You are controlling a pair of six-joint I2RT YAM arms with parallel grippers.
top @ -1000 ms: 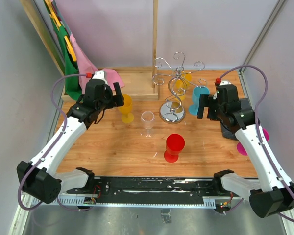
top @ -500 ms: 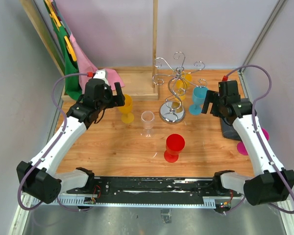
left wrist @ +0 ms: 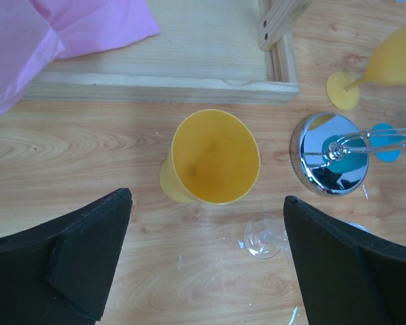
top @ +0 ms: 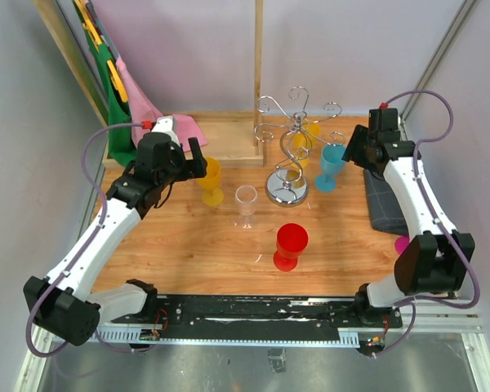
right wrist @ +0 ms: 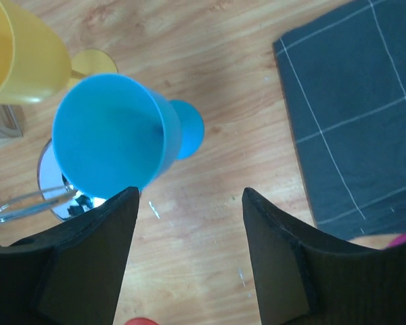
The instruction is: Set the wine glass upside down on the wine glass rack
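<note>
The chrome wine glass rack [top: 292, 139] stands at the back middle on its round mirrored base [left wrist: 328, 162]. Wine glasses stand upright around it: blue [top: 333, 163], yellow [top: 211, 180], clear [top: 246, 204], red [top: 291, 243], and a second yellow one [top: 308, 135] behind the rack. My right gripper [top: 353, 153] hovers just right of the blue glass [right wrist: 111, 135], open [right wrist: 189, 193], bare wood between its fingers. My left gripper [top: 198, 155] hangs open over the near side of the yellow glass [left wrist: 215, 159], holding nothing [left wrist: 206, 203].
A dark checked cloth [top: 384, 200] lies at the right edge, with a pink glass [top: 403, 243] partly hidden by my right arm. A wooden tray [left wrist: 162, 68] with pink cloth [left wrist: 54, 34] sits at the back left. A wooden post [top: 258, 73] rises behind the rack.
My right arm has swung toward the back right corner and its wrist now sits beside the blue glass, jaws narrower than before. The left arm has barely moved.
</note>
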